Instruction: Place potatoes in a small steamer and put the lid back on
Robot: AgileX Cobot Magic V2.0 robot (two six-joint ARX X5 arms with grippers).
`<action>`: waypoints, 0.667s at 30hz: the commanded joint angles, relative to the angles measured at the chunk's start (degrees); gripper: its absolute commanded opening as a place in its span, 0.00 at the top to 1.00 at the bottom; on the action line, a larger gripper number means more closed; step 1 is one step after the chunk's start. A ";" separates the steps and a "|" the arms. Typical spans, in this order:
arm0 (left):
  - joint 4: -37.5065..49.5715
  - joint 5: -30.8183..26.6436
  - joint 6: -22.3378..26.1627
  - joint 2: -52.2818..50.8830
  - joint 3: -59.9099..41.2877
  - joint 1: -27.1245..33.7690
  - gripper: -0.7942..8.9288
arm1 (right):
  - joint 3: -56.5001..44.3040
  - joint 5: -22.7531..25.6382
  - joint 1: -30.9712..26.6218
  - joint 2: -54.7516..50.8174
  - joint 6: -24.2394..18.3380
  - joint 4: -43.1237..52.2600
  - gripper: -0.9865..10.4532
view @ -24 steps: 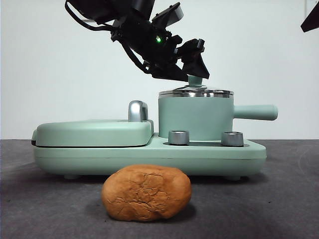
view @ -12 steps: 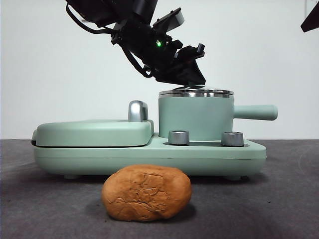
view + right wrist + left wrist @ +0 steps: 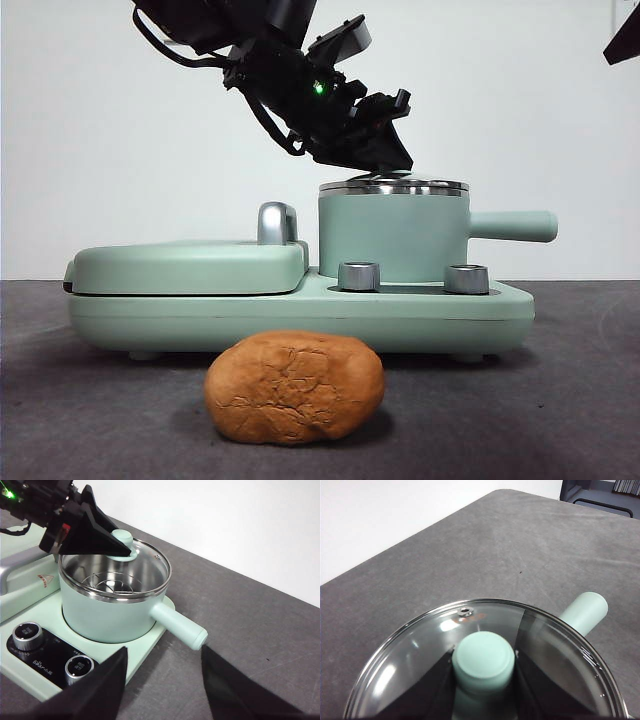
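From my seat the left arm [image 3: 270, 70] is all matte black: blocky housings bolted together, angular brackets, a boxy module on top with a grey face. A small green indicator light [image 3: 319, 87] glows on its body, and black cables [image 3: 165, 40] loop along its underside. Its fingers [image 3: 92, 532] are flat, black, wedge-shaped plates tapering to points, with a red spot behind them. My right gripper [image 3: 162, 685] shows broad, smooth black triangular fingers too.
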 commanded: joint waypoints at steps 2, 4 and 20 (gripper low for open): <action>1.57 -0.61 1.29 -0.26 1.49 -0.22 0.90 | 0.98 -0.07 0.24 0.22 1.05 0.52 0.71; 1.55 -0.72 1.29 -0.94 1.49 -0.22 0.90 | 0.98 -0.07 0.24 0.22 1.05 0.50 0.71; -4.85 -0.68 1.33 -11.50 1.49 0.22 0.90 | 0.98 -0.61 0.26 0.20 0.96 -0.15 0.71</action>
